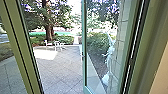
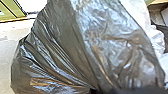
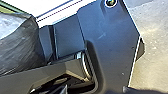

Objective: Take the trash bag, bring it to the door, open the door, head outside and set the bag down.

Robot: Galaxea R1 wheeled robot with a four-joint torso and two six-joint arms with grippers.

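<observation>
While the glass door (image 1: 84, 50) stands open, trash bag (image 2: 62, 45) bulks large at my left wrist camera

Bag: dark, shiny plastic, creased all over, folds running together low in the left wrist view. It also turns up beside the dark plate in my right wrist view. Can't tell if its underside touches anything.

Left claw: can't tell how far open, or whether it has hold of the bag. Right claw: same, opening and grip both unclear to me.

Door: green-framed, swung outward, gap between its free edge and the green post (image 1: 15, 45) on my left. Through the gap I get paving slabs (image 1: 62, 67), white outdoor furniture (image 1: 50, 44), a thick tree trunk (image 1: 49, 25) and low bushes (image 1: 66, 40) behind. Through the pane: more greenery (image 1: 96, 43), a block wall (image 1: 121, 50), plus a tall whitish shape (image 1: 109, 56) I can't identify.

Left wrist view: pale floor (image 2: 6, 50) past the bag, crumpled white material (image 2: 157, 37) just beside it, can't say what. Right wrist view: pale ground (image 3: 155, 50) past the plate.
</observation>
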